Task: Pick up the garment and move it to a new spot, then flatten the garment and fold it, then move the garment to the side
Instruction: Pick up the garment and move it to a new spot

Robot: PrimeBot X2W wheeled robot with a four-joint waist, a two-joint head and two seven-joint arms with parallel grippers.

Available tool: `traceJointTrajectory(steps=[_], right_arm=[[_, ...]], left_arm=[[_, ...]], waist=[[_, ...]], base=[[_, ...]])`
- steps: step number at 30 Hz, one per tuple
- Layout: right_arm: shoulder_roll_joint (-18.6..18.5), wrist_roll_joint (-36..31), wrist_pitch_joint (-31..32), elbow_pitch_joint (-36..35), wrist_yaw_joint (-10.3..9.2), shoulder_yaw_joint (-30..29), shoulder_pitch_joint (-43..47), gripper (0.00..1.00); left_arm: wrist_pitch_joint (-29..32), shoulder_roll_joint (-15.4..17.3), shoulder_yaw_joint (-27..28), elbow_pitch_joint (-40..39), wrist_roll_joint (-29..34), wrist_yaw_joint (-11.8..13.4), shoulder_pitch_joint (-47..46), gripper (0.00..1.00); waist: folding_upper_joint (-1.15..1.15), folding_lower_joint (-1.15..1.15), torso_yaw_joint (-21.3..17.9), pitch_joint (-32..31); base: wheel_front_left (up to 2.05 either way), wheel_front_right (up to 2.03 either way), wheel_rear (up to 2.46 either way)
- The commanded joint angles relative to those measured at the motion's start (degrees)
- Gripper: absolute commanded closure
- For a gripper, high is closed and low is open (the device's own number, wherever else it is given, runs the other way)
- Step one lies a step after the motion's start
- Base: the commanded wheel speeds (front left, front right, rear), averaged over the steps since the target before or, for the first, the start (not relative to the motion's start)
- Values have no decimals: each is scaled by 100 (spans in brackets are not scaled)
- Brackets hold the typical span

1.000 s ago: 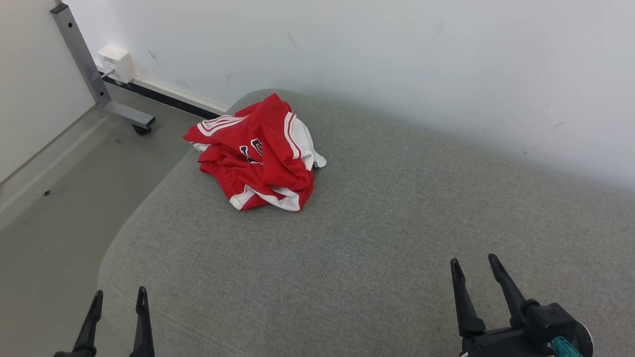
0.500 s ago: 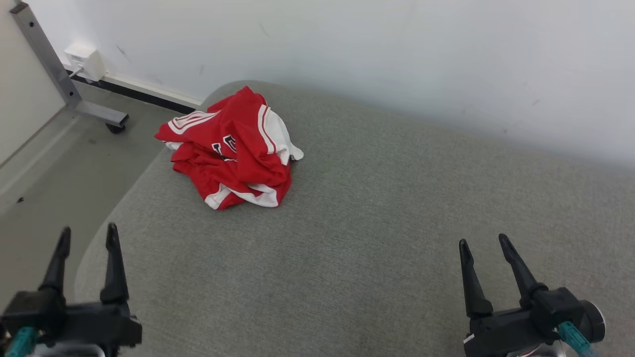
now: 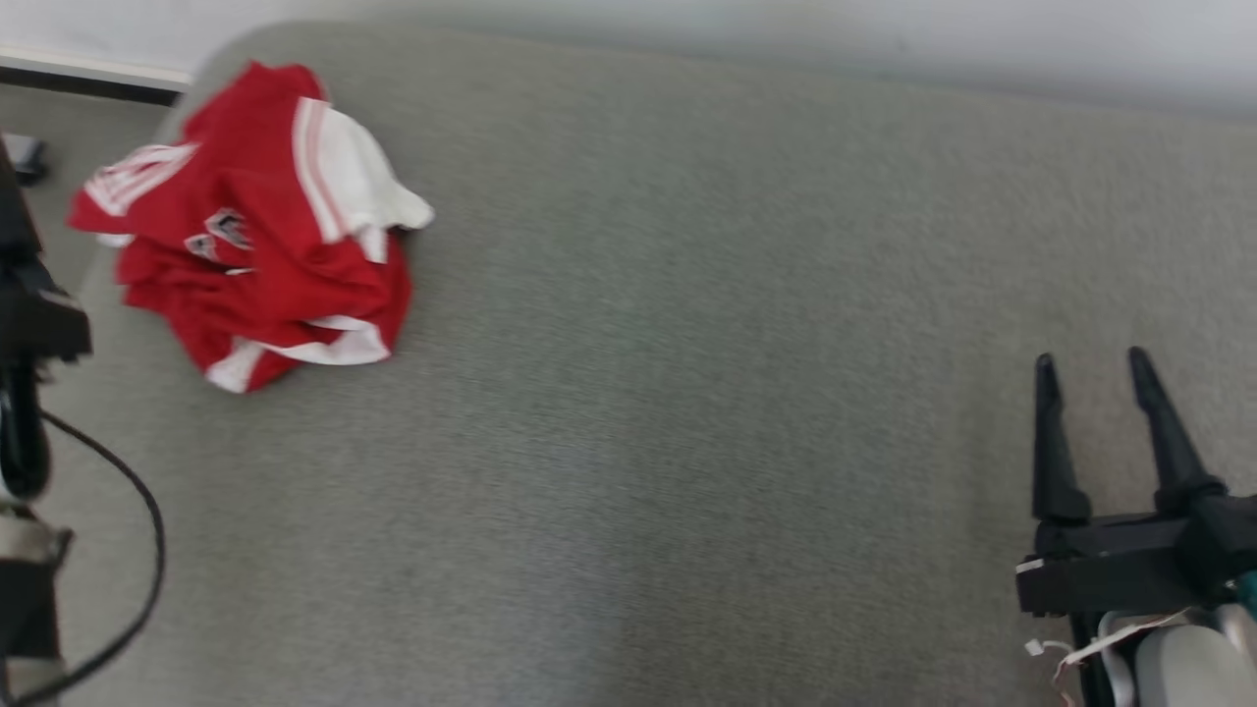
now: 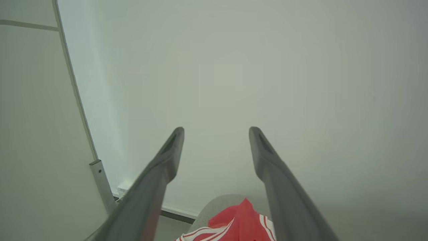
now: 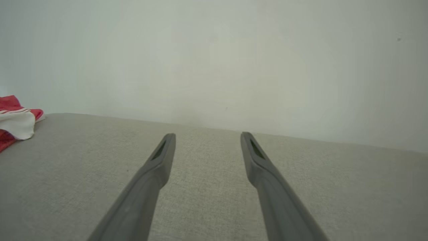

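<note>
The red and white jersey (image 3: 255, 226) is lying crumpled on the grey fabric-covered worktop (image 3: 687, 393). In the head view it is sitting at 10 o'clock, near the worktop's rounded far corner. A white panel is facing up on its 2 o'clock side, and dark lettering is showing on a red fold.

The right jaws are standing open at 4 o'clock in the head view. Their dark fingers (image 3: 1056, 452) are pointing toward 12 o'clock over bare fabric, well apart from the jersey and gripping nothing. In the right wrist view the fingers (image 5: 150, 180) are spreading wide over the worktop, with the jersey (image 5: 13, 120) showing at the 9 o'clock edge.

The left jaws are also standing open and gripping nothing. In the left wrist view their fingers (image 4: 157, 174) are aiming at the white wall (image 4: 234, 67), with the jersey (image 4: 240, 221) showing at 6 o'clock between them. A dark part of the left arm (image 3: 25, 314) and a black cable (image 3: 147, 530) are showing at 9 o'clock in the head view, which is slightly blurred
</note>
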Motion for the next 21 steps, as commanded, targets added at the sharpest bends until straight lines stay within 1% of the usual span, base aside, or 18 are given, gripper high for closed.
traceJointTrajectory(steps=[1,6,11,18,20,21], right_arm=[[-30,-20,-6,-35,5,-34,-47,0],[-4,-24,-5,-194,5,-212,-69,0],[7,-29,-5,-296,5,-239,-90,0],[-16,-40,-5,-372,5,-276,-110,0],[-35,-28,-6,-372,5,-277,-134,0],[-36,-30,-5,-368,5,-271,-137,0]], left_arm=[[21,22,-7,37,-11,-35,-101,0],[406,324,-15,525,-80,-29,-589,0],[801,581,-12,1106,-180,-37,-847,0],[1743,790,-112,1897,-322,-57,-847,0],[1960,827,-154,2123,-350,-59,-849,0],[2081,791,-161,2226,-401,-56,-847,0]], waist=[[-2,-1,-887,879],[-2,-1,-1190,1060],[-2,-1,-1365,1109],[-2,-1,-1458,1142],[-2,-1,-1475,1155],[-2,-1,-1482,1149]], base=[[0,0,0],[0,0,0],[0,0,0],[0,0,0],[0,0,0],[0,0,0]])
